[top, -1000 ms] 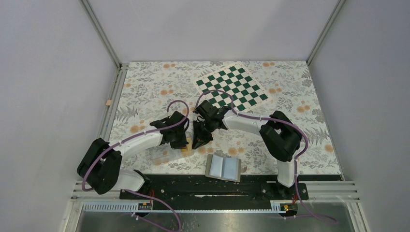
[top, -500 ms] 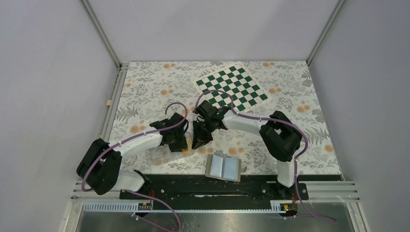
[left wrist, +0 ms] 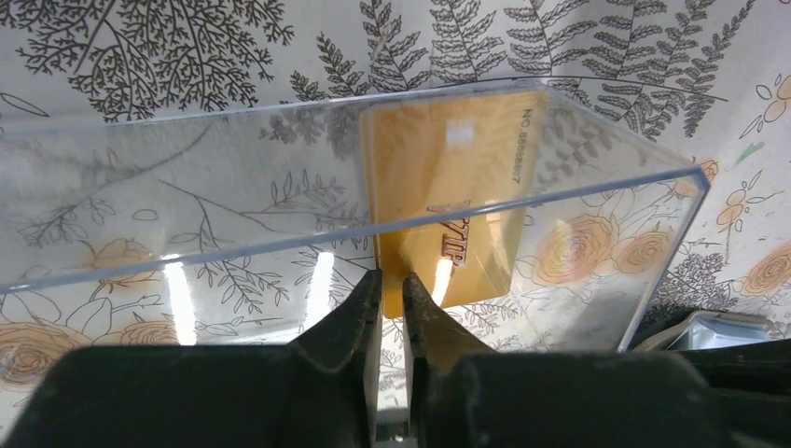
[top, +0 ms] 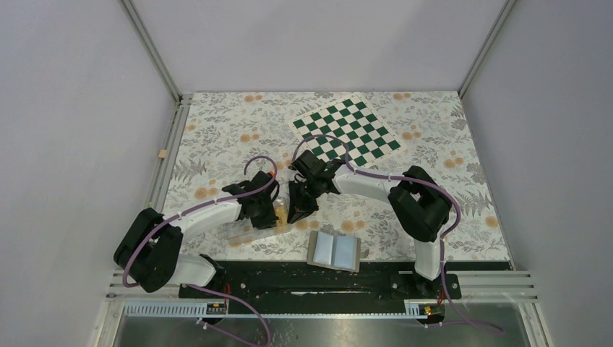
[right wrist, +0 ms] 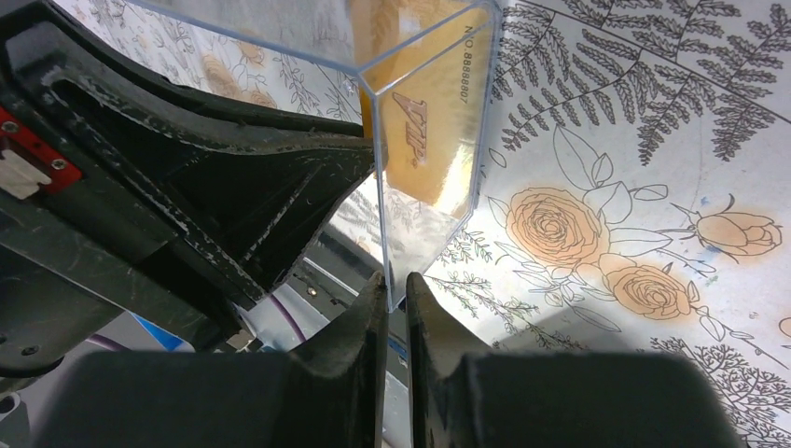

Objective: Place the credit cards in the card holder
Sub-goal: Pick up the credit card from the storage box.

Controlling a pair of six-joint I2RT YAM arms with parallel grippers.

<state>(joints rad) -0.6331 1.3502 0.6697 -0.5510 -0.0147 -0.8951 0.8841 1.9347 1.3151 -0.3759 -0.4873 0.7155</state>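
Note:
A gold credit card (left wrist: 448, 187) marked VIP stands inside a clear plastic tray (left wrist: 187, 205), which is tipped up off the table. My right gripper (right wrist: 395, 278) is shut on the lower edge of one tray wall (right wrist: 384, 224), and the card (right wrist: 434, 121) shows through that wall. The left gripper (left wrist: 392, 278) has its jaws almost together, a thin slit between them, right at the card's lower left corner; whether they pinch it is unclear. In the top view the two grippers, left (top: 269, 217) and right (top: 296, 211), meet at the tray (top: 242, 233). The card holder (top: 334, 251) lies open near the front edge.
A green and white chessboard (top: 345, 130) lies at the back of the flowered tablecloth. The arms' base rail (top: 311, 282) runs along the near edge, just in front of the card holder. A corner of the holder (left wrist: 728, 327) shows at the lower right of the left wrist view.
The left gripper has drifted slightly toward the near edge beside the tray. The right arm and the tray wall in its grip have stayed put.

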